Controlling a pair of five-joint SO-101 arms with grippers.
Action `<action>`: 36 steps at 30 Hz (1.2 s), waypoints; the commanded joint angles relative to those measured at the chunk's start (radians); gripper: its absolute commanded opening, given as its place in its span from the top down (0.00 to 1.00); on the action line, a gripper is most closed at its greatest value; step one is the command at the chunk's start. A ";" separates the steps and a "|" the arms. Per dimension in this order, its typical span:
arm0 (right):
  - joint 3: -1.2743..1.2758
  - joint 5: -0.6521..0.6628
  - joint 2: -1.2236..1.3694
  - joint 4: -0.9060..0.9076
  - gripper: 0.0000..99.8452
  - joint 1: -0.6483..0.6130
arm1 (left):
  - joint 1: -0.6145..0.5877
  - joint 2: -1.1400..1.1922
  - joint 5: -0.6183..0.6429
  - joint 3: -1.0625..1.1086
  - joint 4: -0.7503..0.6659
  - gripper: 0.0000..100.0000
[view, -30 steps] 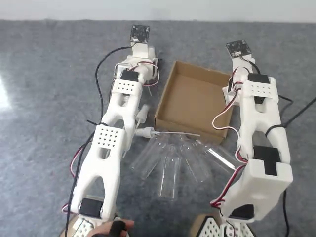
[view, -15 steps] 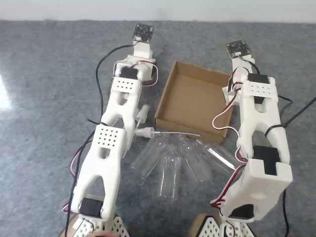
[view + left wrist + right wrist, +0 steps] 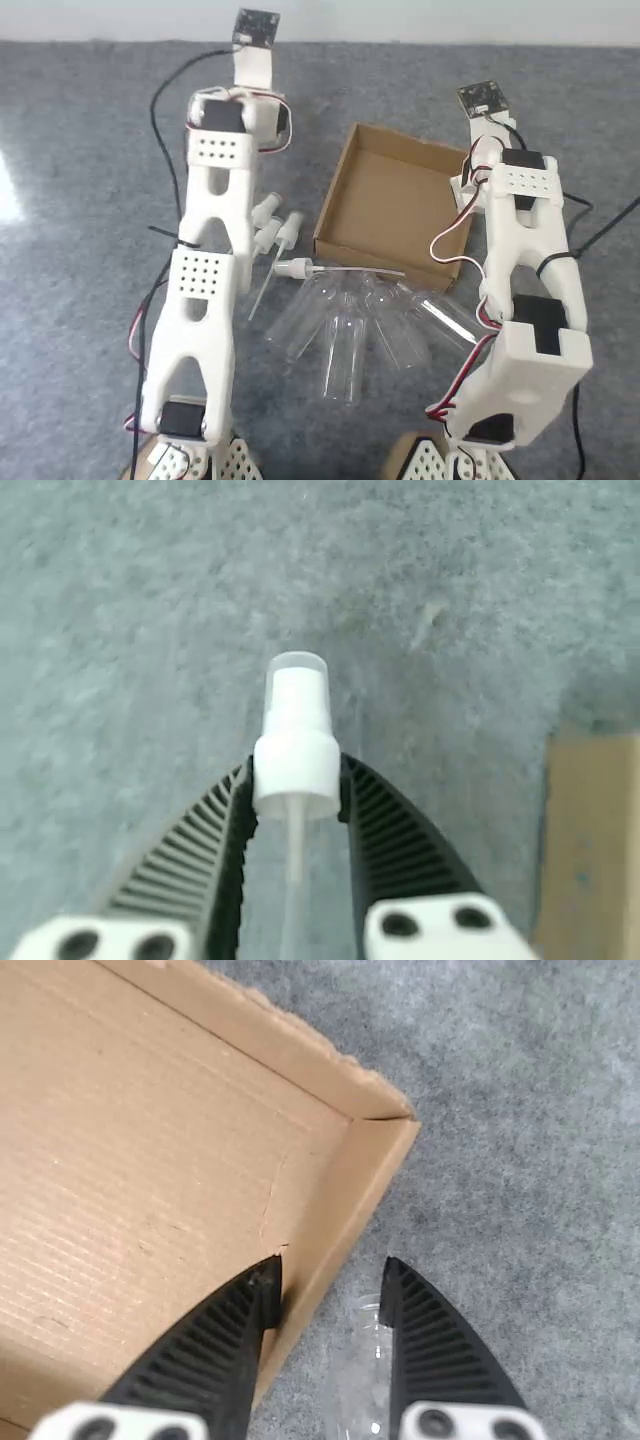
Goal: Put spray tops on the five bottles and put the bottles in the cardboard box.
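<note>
My left gripper is shut on a white spray top with a clear cap, its dip tube hanging between the fingers, held above grey carpet. In the high view the left arm stretches toward the far left of the cardboard box. Several more spray tops lie beside that arm. Several clear bottles lie fanned out in front of the box. My right gripper is open, its fingers on either side of the box wall, with a clear bottle below.
Grey carpet covers the table. The right arm runs along the box's right side. Cables trail from both arms. Open carpet lies to the left of the left arm and beyond the box.
The left arm has swung left and away from the box, uncovering the spray tops lying beside it. A hand at the near edge has gone. The right arm has not moved.
</note>
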 commanded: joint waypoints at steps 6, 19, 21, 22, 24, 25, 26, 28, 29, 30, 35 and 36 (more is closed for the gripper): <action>-0.037 0.017 -0.019 0.047 0.88 -0.002 | -0.141 -0.288 -0.155 0.002 0.215 0.99; -0.038 0.207 -0.015 -0.061 0.90 -0.033 | -0.226 -0.764 -0.327 0.963 0.181 0.99; -0.037 0.204 -0.015 -0.082 0.94 -0.038 | -0.227 -0.832 -0.333 1.110 0.115 0.99; -0.037 0.204 -0.015 -0.096 0.96 -0.050 | -0.229 -0.861 -0.333 1.188 0.069 0.99; -0.037 0.209 -0.015 -0.128 0.98 -0.076 | -0.229 -0.914 -0.336 1.346 -0.035 0.99; -0.037 0.212 -0.015 -0.145 0.98 -0.091 | -0.227 -0.939 -0.344 1.425 -0.091 0.99; -0.037 0.213 -0.015 -0.163 0.97 -0.104 | -0.226 -0.962 -0.348 1.501 -0.144 0.99; -0.037 0.229 -0.015 -0.189 0.97 -0.127 | -0.226 -1.000 -0.348 1.639 -0.242 0.99; -0.037 0.258 -0.015 -0.197 0.96 -0.139 | -0.226 -1.014 -0.348 1.699 -0.287 0.99; -0.037 0.284 -0.013 -0.199 0.97 -0.150 | -0.226 -1.030 -0.348 1.751 -0.330 0.99; -0.035 0.276 -0.013 -0.194 0.96 -0.168 | -0.219 -1.080 -0.344 1.916 -0.486 0.99; -0.035 0.275 -0.013 -0.191 0.94 -0.165 | -0.213 -1.086 -0.344 1.936 -0.503 0.99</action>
